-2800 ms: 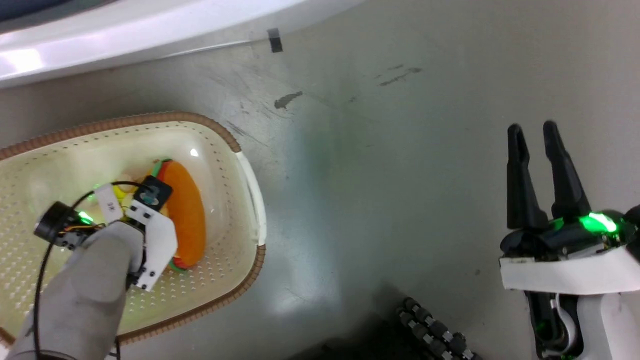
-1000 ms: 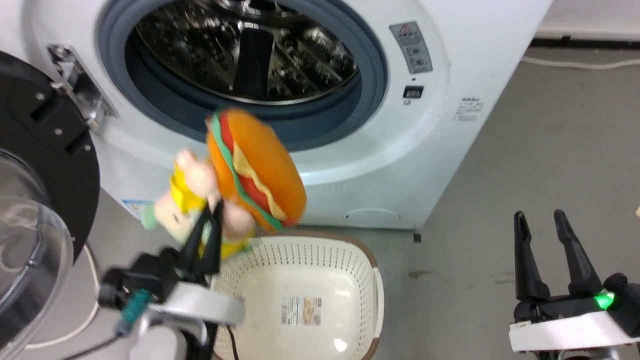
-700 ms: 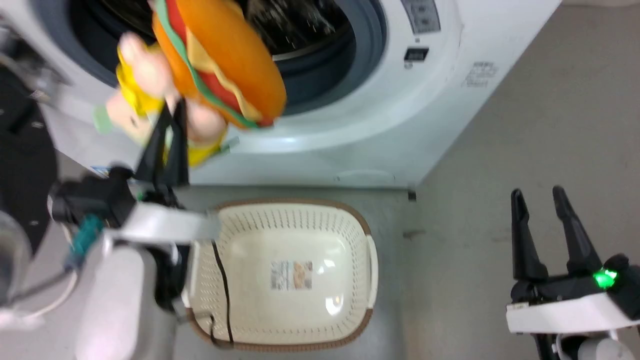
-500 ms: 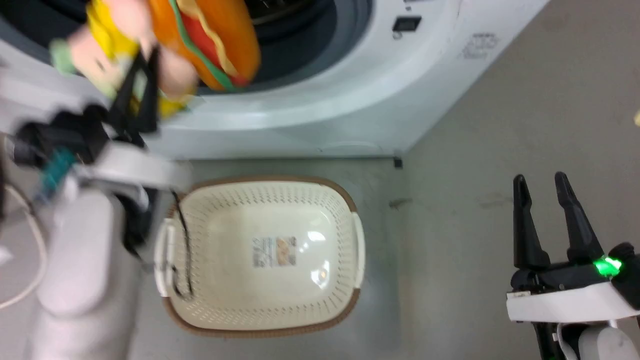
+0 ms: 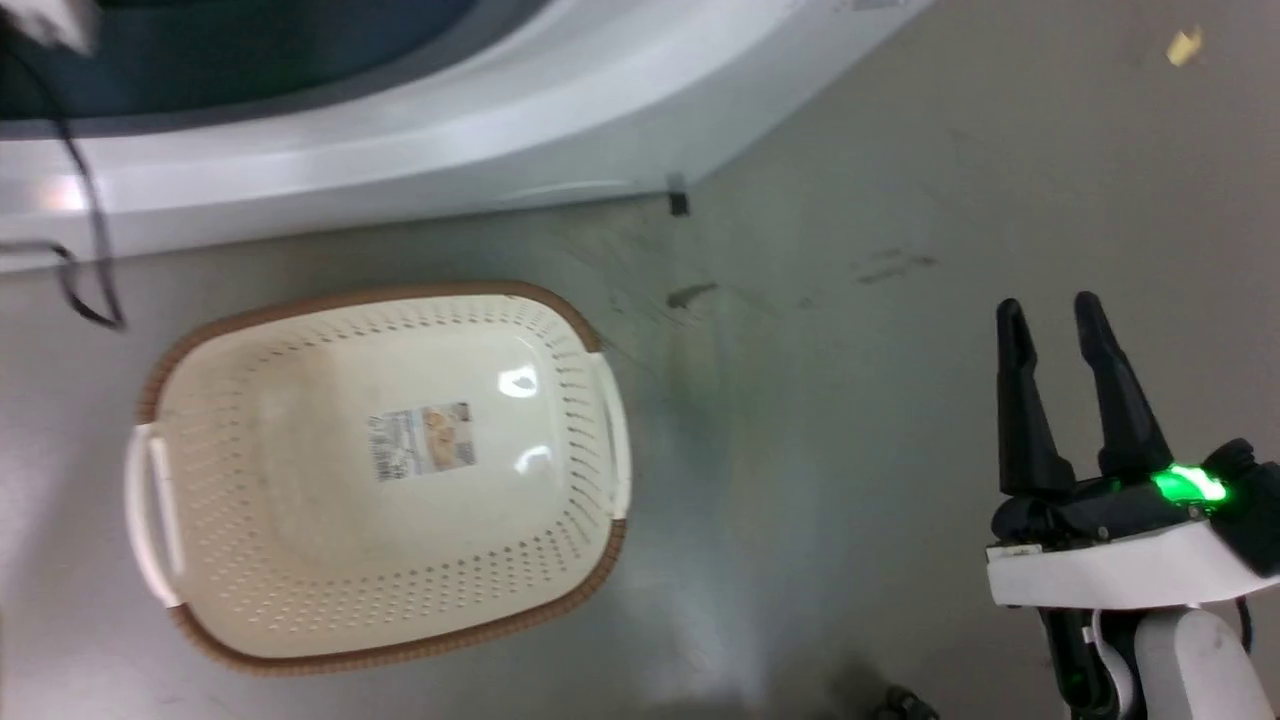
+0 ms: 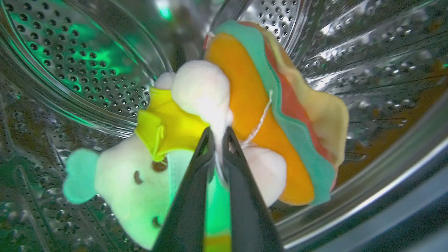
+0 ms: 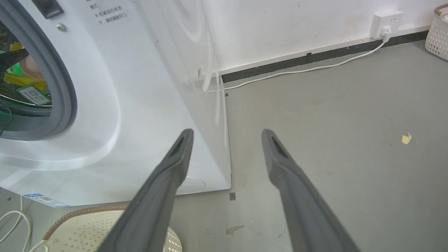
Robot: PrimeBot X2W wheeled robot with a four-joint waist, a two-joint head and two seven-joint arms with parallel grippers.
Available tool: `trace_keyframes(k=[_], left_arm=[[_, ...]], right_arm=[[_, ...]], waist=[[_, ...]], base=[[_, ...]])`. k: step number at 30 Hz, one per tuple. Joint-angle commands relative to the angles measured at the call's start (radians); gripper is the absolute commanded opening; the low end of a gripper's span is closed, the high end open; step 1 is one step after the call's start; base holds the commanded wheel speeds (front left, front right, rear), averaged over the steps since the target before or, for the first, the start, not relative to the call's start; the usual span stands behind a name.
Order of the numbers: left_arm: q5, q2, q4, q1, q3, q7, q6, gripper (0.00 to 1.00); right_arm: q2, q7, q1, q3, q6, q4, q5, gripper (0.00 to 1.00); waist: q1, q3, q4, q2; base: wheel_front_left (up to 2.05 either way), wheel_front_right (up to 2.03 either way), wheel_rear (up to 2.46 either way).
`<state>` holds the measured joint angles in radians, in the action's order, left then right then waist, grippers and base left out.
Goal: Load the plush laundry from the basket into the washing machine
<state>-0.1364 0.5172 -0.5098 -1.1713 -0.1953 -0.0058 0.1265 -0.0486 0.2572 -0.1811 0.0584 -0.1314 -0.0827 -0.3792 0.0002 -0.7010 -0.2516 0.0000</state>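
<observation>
Closest in, the right gripper point(image 5: 1047, 302) hangs over the grey floor point(image 5: 850, 400) with its two fingers spread and nothing between them, well apart from the work. Just ahead on the floor sits the basket point(image 5: 597, 470), its bottom bare but for a label sticker point(image 5: 420, 440), and right behind it rises the white front of the washing machine point(image 5: 400, 130). Inside that, in the left wrist view, the left gripper point(image 6: 217, 131) is pinched almost closed on the plush laundry point(image 6: 245, 105), gripping it at the seam where the pale figure meets the orange bun (a loose thread runs right beside the fingertips). The burger's long axis runs roughly in line with the fingers and lies to their right, while the figure's head hangs to their left. The toy hangs off the fingertips with the perforated steel drum point(image 6: 87, 63) all around and behind it, already past the drum's lip. So the left arm alone matters here, and a plain opening of the fingers looks enough to drop it inside.
</observation>
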Motion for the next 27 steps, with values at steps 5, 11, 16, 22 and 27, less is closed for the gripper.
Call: trace_keyframes(k=[5, 11, 16, 22, 27], left_arm=[[-0.016, 0.041, -0.087, -0.12, -0.056, 0.067, 0.004, 0.0], [-0.043, 0.062, -0.194, -0.193, -0.145, 0.112, 0.004, 0.0], [-0.066, 0.063, -0.268, -0.205, -0.206, 0.126, 0.004, 0.0], [-0.093, 0.053, -0.333, -0.196, -0.236, 0.081, 0.004, 1.0], [-0.114, 0.027, -0.382, -0.152, -0.241, 0.006, 0.004, 1.0]], right_arm=[[-0.002, 0.005, -0.022, 0.011, 0.001, 0.004, -0.021, 1.0], [-0.002, 0.005, -0.035, 0.022, 0.001, 0.007, -0.033, 1.0], [-0.002, 0.005, -0.046, 0.025, 0.001, 0.006, -0.038, 1.0], [-0.002, 0.005, -0.046, 0.01, 0.001, 0.01, -0.027, 1.0], [-0.002, 0.005, -0.04, -0.012, 0.001, 0.012, -0.003, 1.0]], waist=[[-0.0002, -0.049, -0.047, 0.0], [-0.0002, -0.062, -0.056, 0.0], [-0.0002, -0.062, -0.057, 0.0], [-0.0002, -0.023, -0.046, 0.0], [-0.0002, 0.05, -0.019, 0.0]], base=[[0.0, 0.0, 0.0], [0.0, 0.0, 0.0], [0.0, 0.0, 0.0], [0.0, 0.0, 0.0], [0.0, 0.0, 0.0]])
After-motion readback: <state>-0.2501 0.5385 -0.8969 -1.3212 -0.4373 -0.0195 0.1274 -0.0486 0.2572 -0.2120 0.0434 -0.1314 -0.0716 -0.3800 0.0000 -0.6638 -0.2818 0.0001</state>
